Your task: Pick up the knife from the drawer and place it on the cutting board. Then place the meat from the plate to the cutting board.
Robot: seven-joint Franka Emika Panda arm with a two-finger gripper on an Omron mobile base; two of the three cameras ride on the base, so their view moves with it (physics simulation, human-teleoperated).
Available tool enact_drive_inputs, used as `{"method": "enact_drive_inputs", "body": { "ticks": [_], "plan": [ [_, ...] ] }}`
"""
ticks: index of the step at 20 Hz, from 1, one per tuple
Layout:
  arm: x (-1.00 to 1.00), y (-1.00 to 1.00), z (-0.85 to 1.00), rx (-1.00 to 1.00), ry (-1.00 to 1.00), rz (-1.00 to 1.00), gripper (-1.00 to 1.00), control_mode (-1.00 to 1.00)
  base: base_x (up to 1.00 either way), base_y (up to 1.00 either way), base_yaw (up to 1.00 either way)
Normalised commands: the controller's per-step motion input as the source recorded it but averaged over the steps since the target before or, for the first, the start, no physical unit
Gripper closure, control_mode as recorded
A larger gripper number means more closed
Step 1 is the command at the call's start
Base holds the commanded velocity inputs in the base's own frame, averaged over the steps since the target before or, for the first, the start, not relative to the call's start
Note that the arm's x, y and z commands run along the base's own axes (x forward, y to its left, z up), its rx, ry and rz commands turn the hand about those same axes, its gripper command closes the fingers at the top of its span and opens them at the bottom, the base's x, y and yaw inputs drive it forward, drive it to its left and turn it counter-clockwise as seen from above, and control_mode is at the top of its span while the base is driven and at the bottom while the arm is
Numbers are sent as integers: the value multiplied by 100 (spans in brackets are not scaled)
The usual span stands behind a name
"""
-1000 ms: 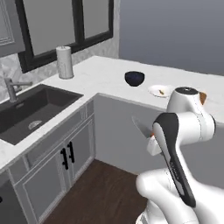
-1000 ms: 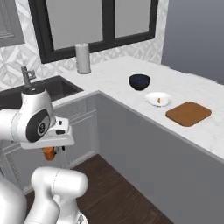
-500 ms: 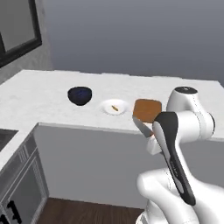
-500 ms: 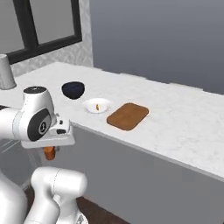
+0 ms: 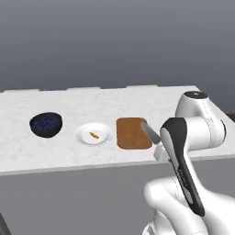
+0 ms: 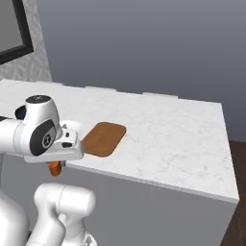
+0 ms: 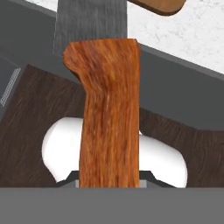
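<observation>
The knife (image 7: pixel 107 105) is clamped in the gripper (image 6: pixel 56 163) by its orange-brown handle, which fills the hand view lengthwise, the grey blade running on past it toward the counter (image 5: pixel 69 153) edge — in the left base view the blade tip pokes up just beside the right edge of the cutting board (image 5: pixel 132 133), off the front of the counter. The board lies flat on the marble with the white plate (image 5: pixel 103 132) just to its left, the small meat (image 5: pixel 94 135) sliver on it, and a black bowl (image 5: pixel 46 124) of blue berries further left.
</observation>
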Motion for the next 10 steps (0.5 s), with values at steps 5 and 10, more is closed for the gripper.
{"method": "enact_drive_inputs", "body": {
  "ticks": [5, 10],
  "plan": [
    [0, 0, 0, 0, 0, 0, 100, 100, 10, 10, -24],
    [0, 0, 0, 0, 0, 0, 100, 100, 35, 33, -39]
  ]
}}
